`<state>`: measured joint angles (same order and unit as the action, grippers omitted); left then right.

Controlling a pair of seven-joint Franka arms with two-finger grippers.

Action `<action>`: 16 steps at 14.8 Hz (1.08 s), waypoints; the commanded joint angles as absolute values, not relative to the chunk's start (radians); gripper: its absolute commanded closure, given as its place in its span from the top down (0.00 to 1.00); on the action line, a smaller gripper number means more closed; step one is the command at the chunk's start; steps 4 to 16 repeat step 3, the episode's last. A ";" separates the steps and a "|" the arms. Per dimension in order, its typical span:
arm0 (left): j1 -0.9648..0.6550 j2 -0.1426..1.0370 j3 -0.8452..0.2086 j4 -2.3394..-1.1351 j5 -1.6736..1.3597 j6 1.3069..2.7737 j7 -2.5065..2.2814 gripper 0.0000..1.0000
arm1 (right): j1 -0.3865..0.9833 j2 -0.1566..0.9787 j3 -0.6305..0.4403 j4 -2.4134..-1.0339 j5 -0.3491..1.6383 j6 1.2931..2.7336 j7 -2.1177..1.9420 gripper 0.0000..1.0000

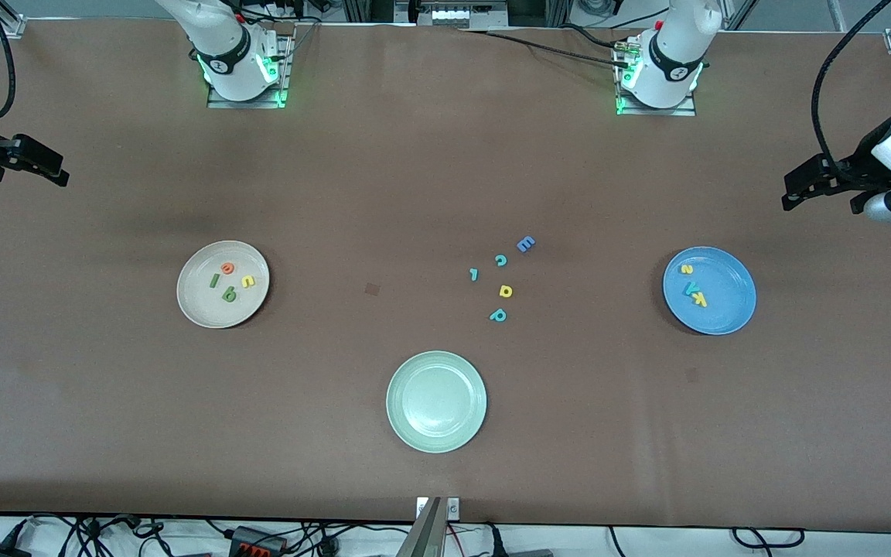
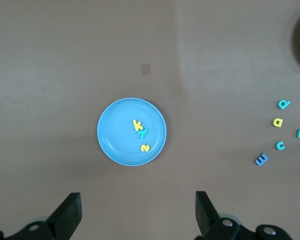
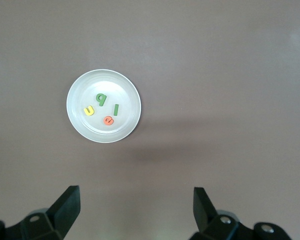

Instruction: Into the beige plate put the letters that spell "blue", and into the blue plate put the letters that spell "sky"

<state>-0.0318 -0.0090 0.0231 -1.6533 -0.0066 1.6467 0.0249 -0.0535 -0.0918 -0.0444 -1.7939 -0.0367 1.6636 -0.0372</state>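
The beige plate (image 1: 190,305) sits toward the right arm's end of the surface (image 1: 384,170) and holds the green "b" (image 1: 229,294), green "l" (image 1: 214,280), yellow "u" (image 1: 248,281) and orange "e" (image 1: 227,268). The blue plate (image 1: 728,309), toward the left arm's end, holds the yellow "s" (image 1: 687,269), teal "y" (image 1: 691,288) and yellow "k" (image 1: 699,299). Five spare letters (image 1: 505,291) lie between the plates (a pale green plate (image 1: 414,422) sits nearer the camera). The left gripper (image 2: 138,212) hangs released above the blue plate's end, and the right gripper (image 3: 136,210) hangs released above the beige plate's end.
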 commanded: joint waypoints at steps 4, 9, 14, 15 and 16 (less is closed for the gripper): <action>-0.034 -0.005 0.025 -1.634 0.008 1.631 0.029 1.00 | -0.057 -0.120 -0.043 -1.812 -0.040 1.658 -0.052 1.00; -0.034 -0.005 0.025 -1.634 0.008 1.631 0.029 1.00 | -0.057 -0.120 -0.043 -1.812 -0.040 1.658 -0.052 1.00; -0.034 -0.005 0.025 -1.634 0.008 1.631 0.029 1.00 | -0.057 -0.120 -0.043 -1.812 -0.040 1.658 -0.052 1.00; -0.034 -0.005 0.025 -1.634 0.008 1.631 0.029 1.00 | -0.057 -0.120 -0.043 -1.812 -0.040 1.658 -0.052 1.00; -0.034 -0.005 0.025 -1.634 0.008 1.631 0.029 1.00 | -0.057 -0.120 -0.043 -1.812 -0.040 1.658 -0.052 1.00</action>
